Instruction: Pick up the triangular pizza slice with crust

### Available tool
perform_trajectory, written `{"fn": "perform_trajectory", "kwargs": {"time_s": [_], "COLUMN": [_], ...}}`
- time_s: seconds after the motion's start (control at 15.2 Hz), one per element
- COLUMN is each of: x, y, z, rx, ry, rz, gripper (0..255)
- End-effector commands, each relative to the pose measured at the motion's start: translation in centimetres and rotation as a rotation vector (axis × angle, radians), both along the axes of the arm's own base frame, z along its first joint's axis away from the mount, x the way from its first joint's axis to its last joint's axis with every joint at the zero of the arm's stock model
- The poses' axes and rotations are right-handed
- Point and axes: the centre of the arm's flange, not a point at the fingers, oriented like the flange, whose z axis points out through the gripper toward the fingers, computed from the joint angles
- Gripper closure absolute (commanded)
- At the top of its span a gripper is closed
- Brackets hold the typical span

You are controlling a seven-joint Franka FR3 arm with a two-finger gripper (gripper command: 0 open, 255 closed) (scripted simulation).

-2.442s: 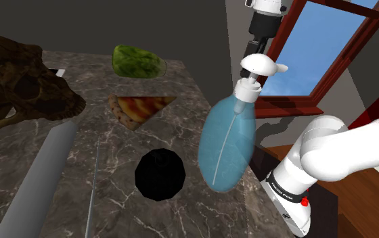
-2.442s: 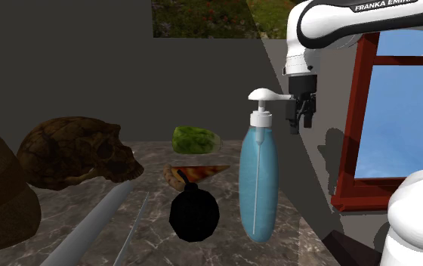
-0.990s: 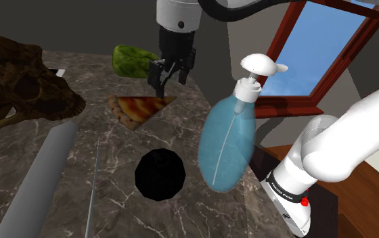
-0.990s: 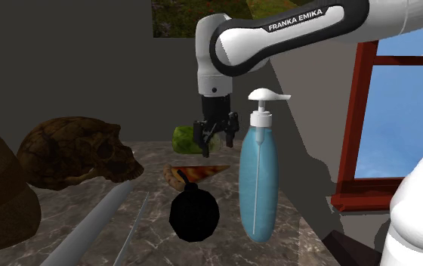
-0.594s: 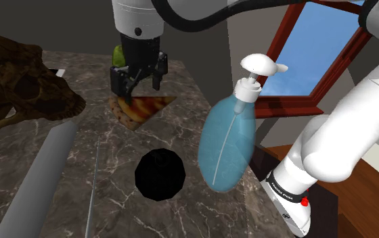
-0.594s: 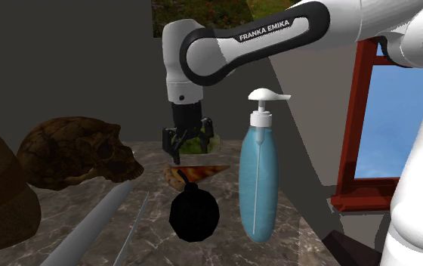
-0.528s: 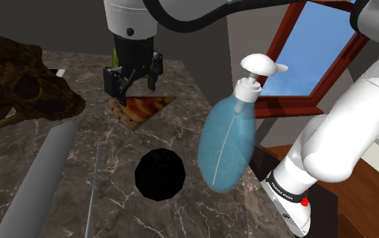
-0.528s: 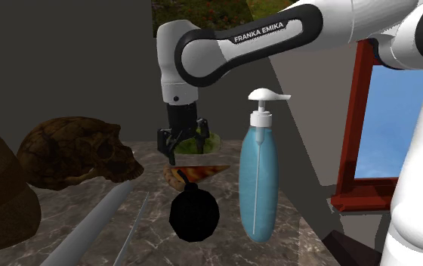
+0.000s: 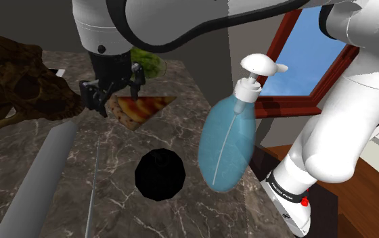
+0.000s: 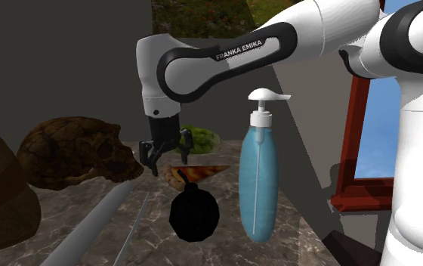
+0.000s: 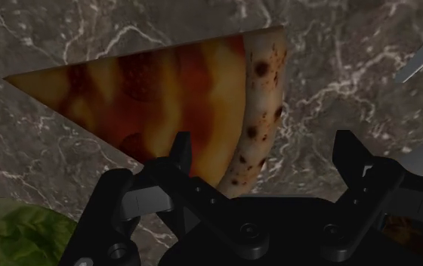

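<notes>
The triangular pizza slice (image 9: 147,107) lies flat on the dark marble table (image 9: 202,216), its spotted crust (image 11: 259,98) towards the skull and its tip pointing at the window side. My gripper (image 9: 114,91) hangs open just above the crust end. In the wrist view the fingers (image 11: 181,151) stand wide apart, and the crust's lower end lies between them without being touched. In the second exterior view the gripper (image 10: 169,160) hovers slightly left of the slice (image 10: 199,172). Nothing is held.
A brown skull (image 9: 19,81) stands close by on the shoulder view's left. Green lettuce (image 9: 151,62) lies behind the slice. A black ball (image 9: 160,174), a tall blue pump bottle (image 9: 229,142), a grey cylinder (image 9: 42,176) and a thin rod (image 9: 93,189) lie nearer.
The arm has swung from the window side across the table to the shoulder view's left and come down over the slice's crust end. Its fingers stay open; no object moved.
</notes>
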Motion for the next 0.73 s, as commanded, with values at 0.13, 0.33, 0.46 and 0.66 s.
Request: {"fn": "perform_trajectory", "kwargs": {"time_s": [0.13, 0.33, 0.46, 0.66], "x": [0.05, 0.11, 0.12, 0.13], "y": [-0.06, -0.10, -0.10, -0.10], "z": [-1.86, -1.83, -1.82, -1.82], "rx": [0.000, 0.000, 0.000, 0.000], "ry": [-0.001, -0.001, -0.001, -0.001], "rz": [0.000, 0.000, 0.000, 0.000], "gripper": [0, 255, 255, 255]}}
